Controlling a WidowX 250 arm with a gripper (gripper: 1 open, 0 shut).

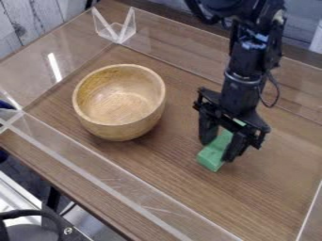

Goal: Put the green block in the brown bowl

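Gripping the green block (pixel 217 153), the pincer (pixel 229 141) points almost straight down, its black fingers (pixel 205 128) drawn in tight on the block's middle. Block lies on the wooden table (pixel 151 179), lower end poking out below the pincer. Brown bowl (pixel 120 101) sits well left of the pincer, apart from it. Clear plastic walls (pixel 75 151) edge the table; a clear bracket (pixel 115 25) stands far up-left.

A wood-grain table (pixel 120 179) edged by clear acrylic walls (pixel 75 155), light glinting
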